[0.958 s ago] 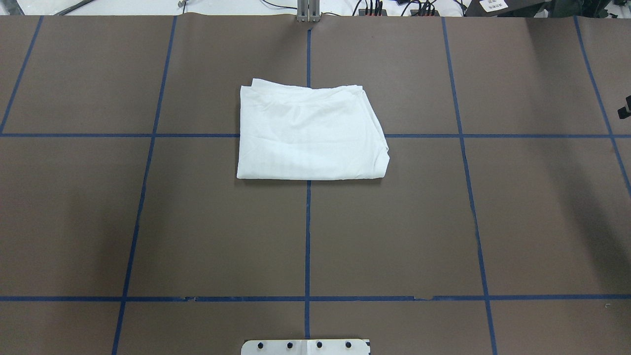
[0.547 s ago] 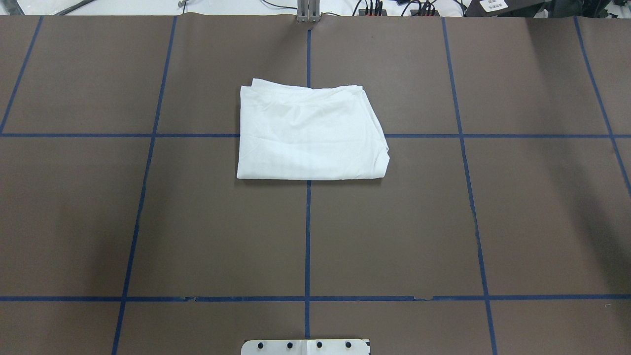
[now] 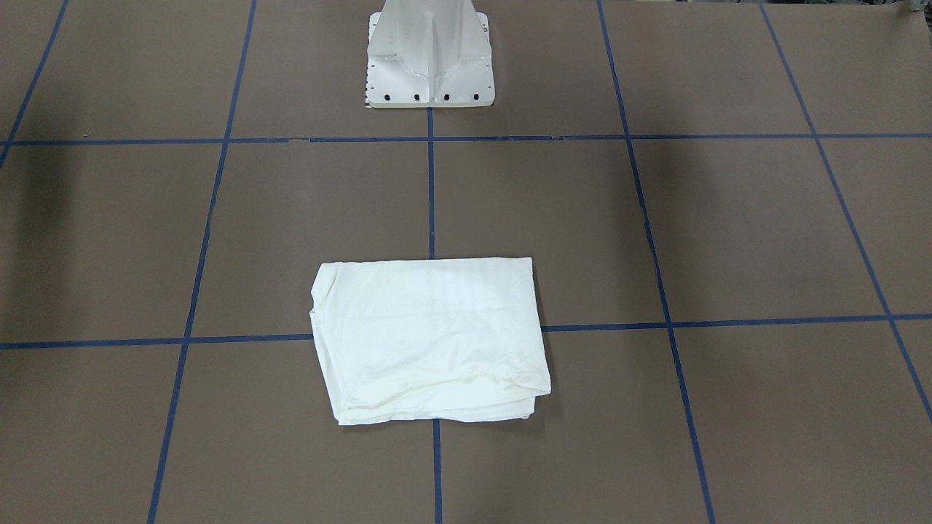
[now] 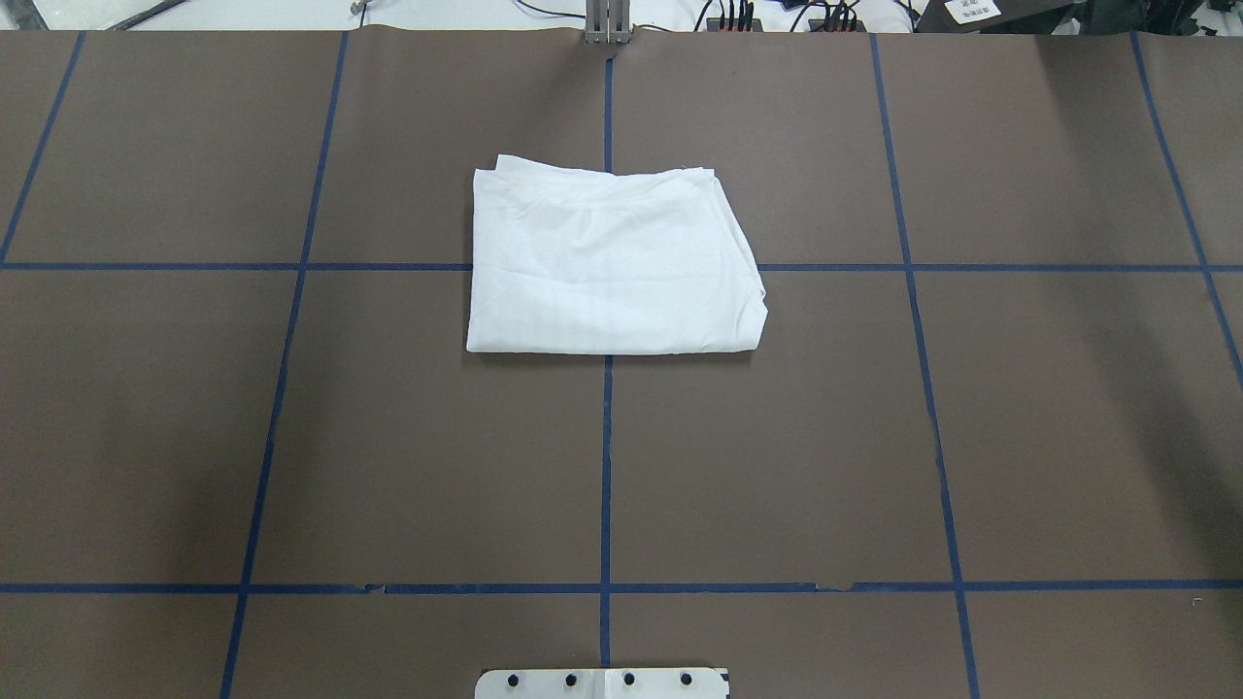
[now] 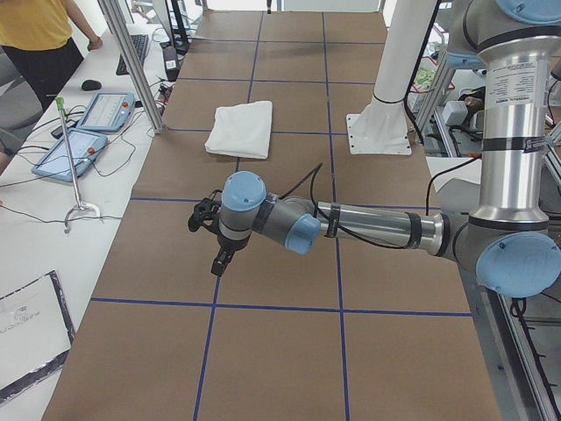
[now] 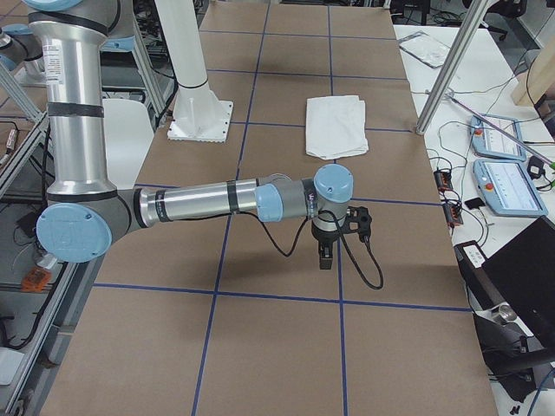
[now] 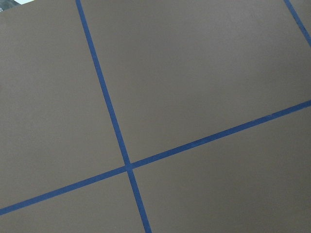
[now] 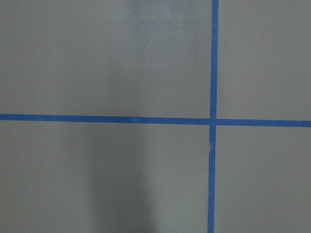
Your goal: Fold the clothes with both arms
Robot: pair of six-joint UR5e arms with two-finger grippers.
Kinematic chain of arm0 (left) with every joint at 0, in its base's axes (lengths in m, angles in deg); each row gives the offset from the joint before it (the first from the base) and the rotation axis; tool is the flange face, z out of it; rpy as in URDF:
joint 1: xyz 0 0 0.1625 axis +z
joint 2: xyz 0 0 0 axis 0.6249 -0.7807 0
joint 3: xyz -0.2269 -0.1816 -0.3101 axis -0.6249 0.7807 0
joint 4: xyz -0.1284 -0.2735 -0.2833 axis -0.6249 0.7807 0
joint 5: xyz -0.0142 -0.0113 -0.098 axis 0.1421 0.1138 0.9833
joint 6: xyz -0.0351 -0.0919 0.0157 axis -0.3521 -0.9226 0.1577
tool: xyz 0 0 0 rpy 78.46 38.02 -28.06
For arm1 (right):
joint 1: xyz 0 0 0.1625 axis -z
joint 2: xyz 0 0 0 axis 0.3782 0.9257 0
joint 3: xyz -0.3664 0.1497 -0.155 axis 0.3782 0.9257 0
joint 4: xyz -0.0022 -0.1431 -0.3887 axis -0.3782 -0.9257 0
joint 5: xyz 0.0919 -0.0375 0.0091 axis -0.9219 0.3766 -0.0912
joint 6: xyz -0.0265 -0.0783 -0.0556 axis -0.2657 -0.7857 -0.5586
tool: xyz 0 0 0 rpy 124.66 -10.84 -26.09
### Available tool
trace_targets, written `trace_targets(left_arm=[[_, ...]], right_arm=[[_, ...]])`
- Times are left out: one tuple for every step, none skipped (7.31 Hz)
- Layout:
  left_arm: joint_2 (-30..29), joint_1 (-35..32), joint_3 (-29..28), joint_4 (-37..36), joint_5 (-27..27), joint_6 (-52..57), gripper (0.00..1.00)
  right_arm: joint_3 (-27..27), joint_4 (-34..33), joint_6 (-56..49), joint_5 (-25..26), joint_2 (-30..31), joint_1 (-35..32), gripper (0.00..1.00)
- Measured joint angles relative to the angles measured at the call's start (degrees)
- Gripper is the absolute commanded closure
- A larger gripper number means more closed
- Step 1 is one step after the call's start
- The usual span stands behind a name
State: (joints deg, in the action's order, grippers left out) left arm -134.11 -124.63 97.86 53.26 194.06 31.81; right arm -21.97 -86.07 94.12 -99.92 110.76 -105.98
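The white T-shirt [image 4: 612, 262] lies folded into a flat rectangle at the table's middle, on the crossing of the blue tape lines; it also shows in the front-facing view [image 3: 429, 342] and both side views [image 5: 241, 129] [image 6: 336, 126]. No text or label shows on the shirt. My left gripper [image 5: 219, 254] hangs low over bare table, far from the shirt, toward the table's left end. My right gripper [image 6: 325, 256] hangs likewise toward the right end. Both show only in side views, so I cannot tell if they are open or shut. The wrist views show only brown table and tape.
The white pedestal base [image 3: 429, 58] stands at the robot's side of the table [image 4: 602, 682]. A side table with tablets [image 5: 88, 123] and cables runs along the far edge, where a person in yellow [image 5: 35, 35] stands. Metal posts [image 6: 442, 78] rise there.
A black part of the right gripper at the overhead view's right edge one second ago has moved out of that view. The shirt has not moved.
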Motion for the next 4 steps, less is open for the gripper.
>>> trace_targets(left_arm=[[-0.2,0.0,0.0,0.0,0.0,0.0,0.0],[-0.4,0.0,0.0,0.0,0.0,0.0,0.0],[-0.6,0.0,0.0,0.0,0.0,0.0,0.0],[-0.8,0.0,0.0,0.0,-0.1,0.0,0.0]], right_arm=[[0.1,0.0,0.1,-0.1,0.0,0.0,0.0],[0.1,0.2,0.3,0.0,0.1,0.0,0.0],[0.1,0.3,0.4,0.2,0.1,0.0,0.0],[0.0,0.4,0.5,0.4,0.1,0.0,0.0]])
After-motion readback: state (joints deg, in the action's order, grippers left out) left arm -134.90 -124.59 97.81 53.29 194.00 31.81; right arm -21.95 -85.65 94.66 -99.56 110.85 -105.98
